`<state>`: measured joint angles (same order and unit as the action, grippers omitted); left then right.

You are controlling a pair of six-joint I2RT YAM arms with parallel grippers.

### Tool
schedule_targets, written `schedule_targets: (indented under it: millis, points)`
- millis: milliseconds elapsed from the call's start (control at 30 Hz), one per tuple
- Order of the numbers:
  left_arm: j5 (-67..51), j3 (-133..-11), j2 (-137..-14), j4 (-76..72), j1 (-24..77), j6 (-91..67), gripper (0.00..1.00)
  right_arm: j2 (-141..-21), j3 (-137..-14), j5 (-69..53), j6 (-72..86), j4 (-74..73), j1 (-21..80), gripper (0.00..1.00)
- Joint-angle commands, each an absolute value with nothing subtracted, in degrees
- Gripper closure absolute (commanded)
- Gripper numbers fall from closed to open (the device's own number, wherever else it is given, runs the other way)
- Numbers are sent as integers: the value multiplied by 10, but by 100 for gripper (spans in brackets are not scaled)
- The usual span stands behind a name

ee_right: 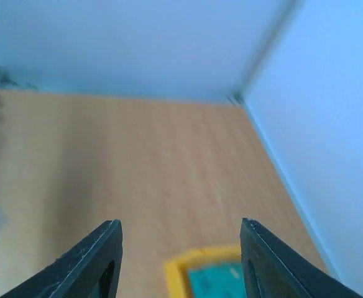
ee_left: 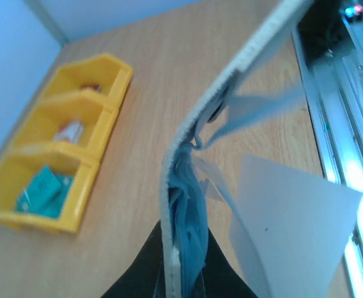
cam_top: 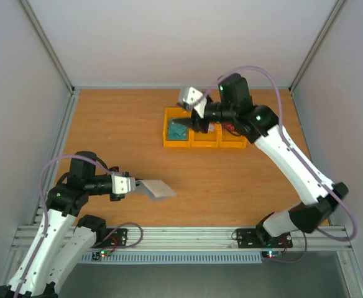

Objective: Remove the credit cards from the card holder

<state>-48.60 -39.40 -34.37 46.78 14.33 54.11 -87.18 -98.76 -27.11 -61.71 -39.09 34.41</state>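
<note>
**Count: tray, cards, holder**

Yellow plastic tray (ee_left: 104,146), three compartments: one. Thin plastic cards in it: three seen. One teal card (ee_left: 41,189) below the right gripper (ee_right: 178,226), one pinkish red-and-white card (ee_left: 69,130), one dark red card (ee_left: 92,88). Pale grey folding card holder (ee_left: 231,81), at the left gripper (ee_left: 181,273): one.

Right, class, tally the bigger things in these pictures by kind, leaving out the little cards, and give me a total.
Robot arms: 2 (left arm, right arm)
Yellow tray: 1
Card holder: 1
Total: 4
</note>
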Motion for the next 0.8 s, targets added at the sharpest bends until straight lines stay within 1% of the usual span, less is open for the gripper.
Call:
schedule_targets:
  millis: [0, 133, 200, 233, 267, 300, 367, 433, 567, 633, 700, 733, 767]
  points:
    - [-554, -411, -331, 476, 143, 750, 100, -844, -896, -463, -594, -336, 398, 46]
    - [-562, -402, -326, 337, 143, 481, 100, -831, -860, -492, -542, -338, 427, 46]
    - [-523, -399, -355, 282, 142, 209, 100, -812, -833, -477, -483, -307, 428, 46]
    - [-480, -399, -382, 280, 142, 119, 100, -798, -819, -458, -463, -295, 428, 46]
    - [-442, -400, -407, 290, 139, -14, 100, -786, -806, -434, -445, -286, 427, 45]
    - [-414, -390, -425, 304, 132, -81, 100, -771, -795, -405, -428, -283, 427, 44]
    - [-408, -351, -443, 319, 108, -208, 100, -747, -780, -343, -409, -287, 426, 44]
    - [-436, -288, -461, 284, 83, -337, 100, -726, -763, -290, -397, -297, 426, 43]
    - [-445, -208, -491, 146, 34, -453, 100, -692, -724, -263, -383, -323, 426, 42]
    - [-441, -182, -511, 72, 26, -538, 100, -679, -712, -255, -379, -334, 426, 42]
    - [-421, -172, -537, 52, 25, -572, 100, -668, -698, -241, -377, -338, 426, 42]
    - [-408, -172, -541, 70, 25, -563, 99, -664, -692, -236, -378, -339, 426, 42]
    - [-395, -170, -542, 90, 25, -547, 95, -662, -688, -233, -377, -339, 426, 42]
